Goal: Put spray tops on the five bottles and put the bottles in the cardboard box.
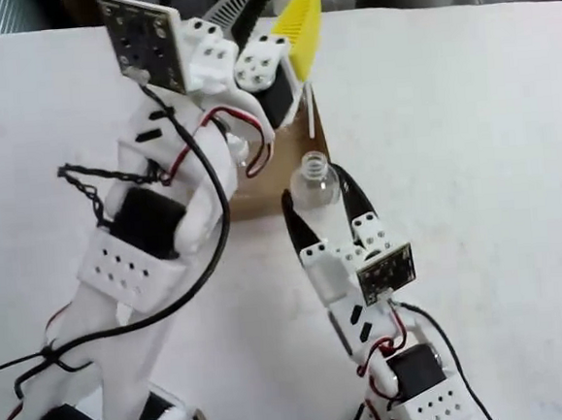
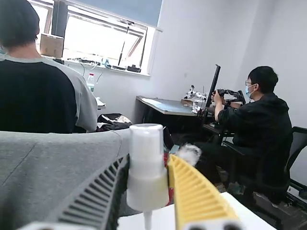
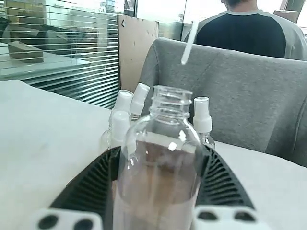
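My right gripper (image 1: 317, 195) is shut on a clear bottle (image 1: 317, 176) with an open neck, held upright at the near edge of the cardboard box (image 1: 261, 204). The right wrist view has this bottle (image 3: 162, 158) between the black fingers (image 3: 93, 184). Four capped bottles (image 3: 201, 117) stand behind it in the box. My left gripper (image 1: 284, 1), with one yellow and one grey finger, is shut on a white spray top (image 2: 146, 165) high above the box. The top's thin tube (image 1: 309, 110) hangs down, ending a little beyond and above the bottle's mouth.
The table (image 1: 470, 137) is a white surface with free room to the right of the box. The left arm's body (image 1: 155, 220) covers much of the box. Grey fabric (image 3: 249, 96) and people at desks lie beyond the table's far edge.
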Robot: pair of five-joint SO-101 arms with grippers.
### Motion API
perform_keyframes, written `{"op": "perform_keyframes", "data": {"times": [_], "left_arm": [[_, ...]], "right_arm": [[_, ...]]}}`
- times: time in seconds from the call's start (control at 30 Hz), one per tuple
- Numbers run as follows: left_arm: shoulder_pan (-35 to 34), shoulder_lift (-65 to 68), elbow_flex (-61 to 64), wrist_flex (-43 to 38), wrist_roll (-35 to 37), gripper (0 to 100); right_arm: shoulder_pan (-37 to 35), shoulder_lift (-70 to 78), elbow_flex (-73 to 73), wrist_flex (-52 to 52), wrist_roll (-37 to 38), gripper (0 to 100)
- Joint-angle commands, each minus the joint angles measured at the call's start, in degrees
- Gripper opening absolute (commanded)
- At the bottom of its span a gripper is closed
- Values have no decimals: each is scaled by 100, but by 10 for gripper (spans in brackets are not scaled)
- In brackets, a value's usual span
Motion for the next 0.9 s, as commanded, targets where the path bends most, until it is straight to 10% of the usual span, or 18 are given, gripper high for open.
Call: {"op": "perform_keyframes", "data": {"times": [0.0,0.87], "left_arm": [[31,-435,492,-484,-9,31],[251,-1007,914,-615,0,31]], "right_arm": [[-31,-101,44,-154,-18,66],[-22,-101,44,163,-18,66]]}}
